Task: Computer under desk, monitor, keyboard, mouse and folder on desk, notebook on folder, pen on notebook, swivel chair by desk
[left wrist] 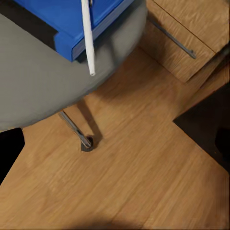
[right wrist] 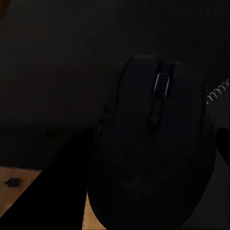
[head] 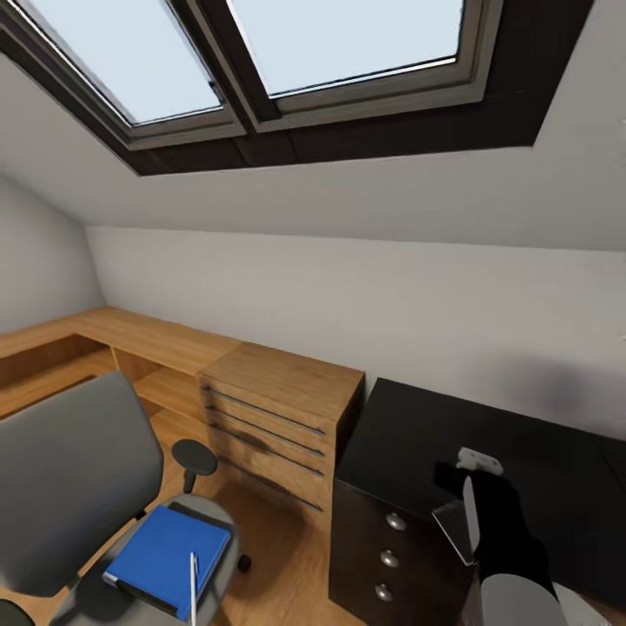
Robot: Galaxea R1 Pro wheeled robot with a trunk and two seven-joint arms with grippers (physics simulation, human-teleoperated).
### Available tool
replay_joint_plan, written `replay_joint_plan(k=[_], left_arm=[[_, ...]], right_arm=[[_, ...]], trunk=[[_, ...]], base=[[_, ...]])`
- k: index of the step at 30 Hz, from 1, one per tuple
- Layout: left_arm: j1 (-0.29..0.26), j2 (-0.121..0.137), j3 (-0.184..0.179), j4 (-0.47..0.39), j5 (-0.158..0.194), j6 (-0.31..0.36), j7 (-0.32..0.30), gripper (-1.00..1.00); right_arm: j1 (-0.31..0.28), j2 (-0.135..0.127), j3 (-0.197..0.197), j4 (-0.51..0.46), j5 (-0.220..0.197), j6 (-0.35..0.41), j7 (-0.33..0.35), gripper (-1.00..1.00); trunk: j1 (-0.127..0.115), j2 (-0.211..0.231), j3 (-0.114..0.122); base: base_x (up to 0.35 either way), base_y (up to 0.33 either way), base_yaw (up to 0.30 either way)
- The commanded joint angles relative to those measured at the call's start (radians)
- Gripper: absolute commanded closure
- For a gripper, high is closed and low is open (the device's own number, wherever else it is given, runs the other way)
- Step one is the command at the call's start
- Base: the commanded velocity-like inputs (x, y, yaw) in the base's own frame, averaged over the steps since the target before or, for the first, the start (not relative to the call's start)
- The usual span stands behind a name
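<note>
The swivel chair point(head: 69, 487) stands on the floor left of the black desk point(head: 409, 435), its grey seat point(left wrist: 43, 81) carrying the blue folder point(head: 165, 556) point(left wrist: 72, 19). The white pen point(head: 193, 587) point(left wrist: 87, 38) lies across the folder's near edge, clear of my open, empty left gripper, its tip over the seat. My right gripper point(head: 468, 469) is over the desk's left end, above the three drawers, shut on the dark mouse point(right wrist: 153, 143) point(head: 448, 476). In the right wrist view the mouse looms close over the black desk top.
A light wooden drawer chest point(head: 278, 417) stands between chair and desk, with a wooden counter point(head: 130, 335) running left along the wall. Bare wood floor point(left wrist: 134, 172) lies between chair, chest and desk corner point(left wrist: 211, 129). Skylights point(head: 330, 35) sit in the sloped ceiling.
</note>
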Motion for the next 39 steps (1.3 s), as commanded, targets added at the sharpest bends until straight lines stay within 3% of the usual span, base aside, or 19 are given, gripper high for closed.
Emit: replay_joint_plan(k=[1,5,7,11,18,19,21,22,32,34,39], left_arm=[[0.0,-0.007,0.005,-0.021,0.004,0.01,-0.007,-1.0],[0.0,-0.038,0.005,-0.141,-0.065,0.045,-0.003,-1.0],[0.0,-0.042,0.006,-0.158,-0.095,0.049,-0.001,-1.0],[0.0,-0.043,0.008,-0.134,-0.12,0.045,0.0,-1.0],[-0.001,-0.013,0.014,-0.078,-0.125,0.041,0.0,-1.0],[-0.001,-0.006,0.014,-0.072,-0.126,0.021,0.001,-1.0],[0.0,-0.003,0.015,-0.071,-0.126,0.015,0.001,-1.0],[0.0,-0.001,0.016,-0.071,-0.125,0.011,0.002,-1.0],[-0.001,0.002,0.02,-0.071,-0.125,0.01,0.002,-1.0],[0.0,0.009,0.02,-0.071,-0.125,0.01,0.002,-1.0],[-0.001,0.019,0.02,-0.071,-0.125,0.011,0.003,-1.0]], right_arm=[[-0.001,0.001,-0.012,-0.001,0.002,0.001,0.01,1.0],[-0.001,-0.004,-0.069,-0.001,-0.042,-0.012,0.009,1.0],[-0.001,-0.005,-0.081,-0.001,-0.048,-0.013,0.009,1.0],[-0.001,-0.007,-0.091,-0.002,-0.052,-0.014,0.008,1.0],[0.001,-0.009,-0.095,0.0,-0.051,-0.056,0.006,1.0],[0.002,-0.01,-0.114,0.001,-0.051,-0.125,0.006,1.0],[0.002,-0.009,-0.142,0.001,-0.052,-0.145,0.006,1.0],[0.002,-0.009,-0.186,0.0,-0.053,-0.16,0.006,1.0],[0.002,-0.009,-0.364,-0.005,-0.059,-0.164,0.007,1.0],[0.002,-0.009,-0.392,-0.005,-0.061,-0.16,0.007,1.0],[0.002,-0.009,-0.41,-0.005,-0.062,-0.161,0.01,1.0]], trunk=[[-0.004,0.006,0.0],[-0.019,0.034,0.008],[-0.027,0.048,0.012],[-0.042,0.076,0.019],[-0.069,0.125,0.033],[-0.073,0.132,0.035],[-0.081,0.146,0.038],[-0.084,0.153,0.04],[-0.123,0.223,0.061],[-0.13,0.237,0.066],[-0.15,0.272,0.076]], base=[[0.0,0.0,-0.164],[0.0,0.0,-0.163],[0.0,0.0,-0.164],[0.0,0.0,-0.17],[0.0,0.0,-0.175],[0.0,0.0,-0.15],[0.0,0.0,-0.149],[0.0,0.0,-0.164],[0.0,0.0,-0.192],[0.0,0.0,-0.19],[0.0,0.0,-0.184]])
